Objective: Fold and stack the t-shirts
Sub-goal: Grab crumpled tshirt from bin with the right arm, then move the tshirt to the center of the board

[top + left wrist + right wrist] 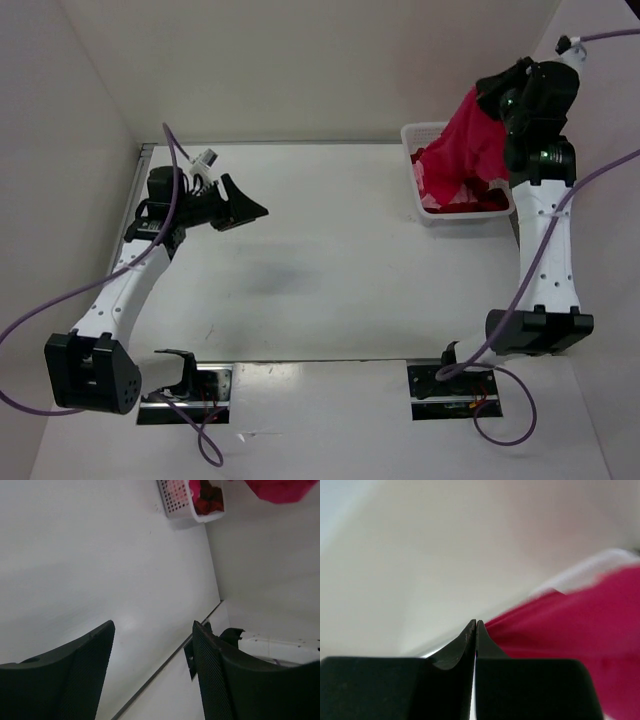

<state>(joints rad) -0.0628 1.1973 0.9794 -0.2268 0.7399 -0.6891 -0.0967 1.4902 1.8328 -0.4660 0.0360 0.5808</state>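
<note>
- The right gripper point(495, 88), jaws pressed together, pinches the crimson-pink t-shirt point(475, 140) by its upper edge
- The shirt hangs straight below this gripper, long axis vertical, its lower end reaching into the white basket point(412, 140)
- The left gripper point(245, 203), spread and holding nothing, is well apart; the shirt lies far to its right, across the table point(320, 280)

Three t-shirts point(478, 135), one basket point(462, 215) and two arms point(130, 280) are in view.
</note>
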